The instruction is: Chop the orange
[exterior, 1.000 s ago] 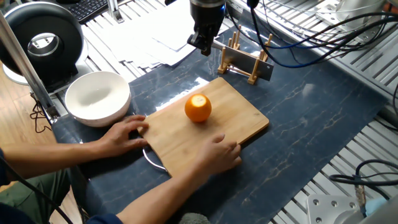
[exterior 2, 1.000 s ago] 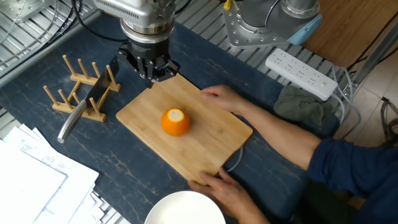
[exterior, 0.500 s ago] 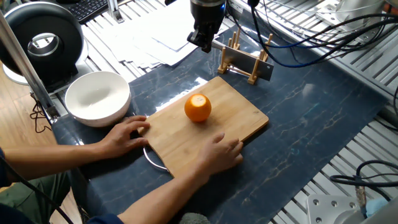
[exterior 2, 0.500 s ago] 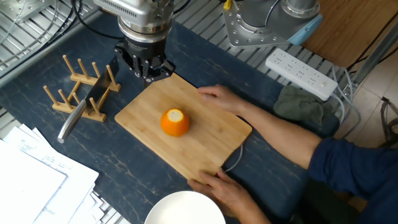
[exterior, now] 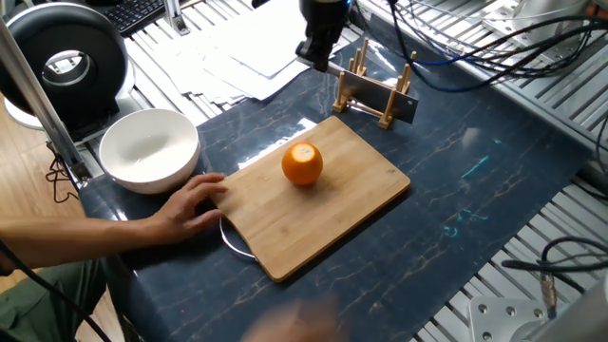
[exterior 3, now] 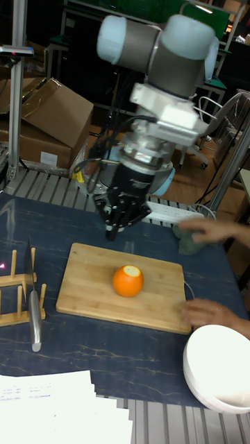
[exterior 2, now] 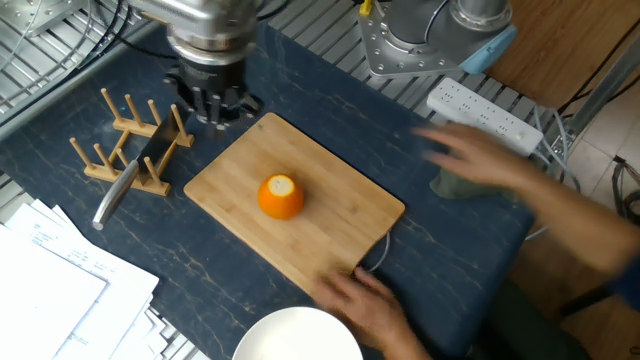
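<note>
Orange (exterior: 303, 164) sits whole and upright, pale cut top up, near the middle of the cutting board (exterior: 366, 195) on the dark desk (exterior: 475, 190); nothing has been chopped yet. Nearest the camera in one fixed view, one of the person's hands (exterior: 190, 201) rests at the board's edge beside the white bowl (exterior: 149, 149), while the other hand (exterior 2: 480, 165) has lifted off the board since a moment ago and is a blur pulling back toward the power strip (exterior 2: 490, 115) and the grey cloth. That leaves the board less steadied but its far side freer for the arm.

Beyond the orange, the gripper (exterior 2: 212, 105) has drifted off the board's back corner toward the wooden rack (exterior 2: 125, 140), where the knife (exterior 2: 135, 175) stands with its handle pointing down toward the loose papers (exterior 2: 55, 290). It holds nothing; its fingers look close together, though I cannot tell for certain. My reading is that fetching the knife comes first. The rack's upright pegs crowd the handle, and the remaining hand lies close to any cutting path.
</note>
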Robot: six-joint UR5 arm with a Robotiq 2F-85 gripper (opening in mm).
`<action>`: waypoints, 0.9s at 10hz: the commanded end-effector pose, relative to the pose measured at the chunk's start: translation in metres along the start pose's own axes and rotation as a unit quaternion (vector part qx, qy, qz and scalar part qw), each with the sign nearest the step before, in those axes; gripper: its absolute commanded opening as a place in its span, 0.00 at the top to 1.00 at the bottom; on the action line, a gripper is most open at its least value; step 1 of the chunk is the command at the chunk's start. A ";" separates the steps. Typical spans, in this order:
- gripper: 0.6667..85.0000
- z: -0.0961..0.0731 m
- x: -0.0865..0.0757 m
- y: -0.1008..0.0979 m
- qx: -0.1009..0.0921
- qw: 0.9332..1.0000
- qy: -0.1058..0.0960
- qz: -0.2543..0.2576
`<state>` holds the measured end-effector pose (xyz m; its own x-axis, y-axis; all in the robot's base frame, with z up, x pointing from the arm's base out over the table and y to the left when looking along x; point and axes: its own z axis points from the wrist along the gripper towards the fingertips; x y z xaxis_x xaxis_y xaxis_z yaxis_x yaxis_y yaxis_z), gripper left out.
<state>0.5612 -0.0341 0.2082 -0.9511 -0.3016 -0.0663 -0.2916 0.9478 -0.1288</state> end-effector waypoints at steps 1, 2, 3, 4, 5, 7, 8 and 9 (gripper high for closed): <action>0.85 0.019 0.017 -0.031 -0.008 1.000 0.017 0.001; 0.85 0.029 0.027 -0.053 0.014 1.000 0.026 -0.001; 0.86 0.039 0.035 -0.067 0.024 0.999 0.030 -0.001; 0.89 0.044 0.036 -0.055 -0.004 1.000 0.027 0.011; 0.98 0.044 0.034 -0.054 -0.008 1.000 0.023 0.017; 0.99 0.044 0.034 -0.047 -0.020 0.998 0.025 0.059; 0.99 0.044 0.017 -0.043 -0.029 0.997 -0.006 0.067; 0.99 0.044 0.017 -0.043 -0.030 0.998 -0.008 0.059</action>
<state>0.5537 -0.0898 0.1711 -0.9750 -0.2168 -0.0483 -0.2115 0.9726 -0.0970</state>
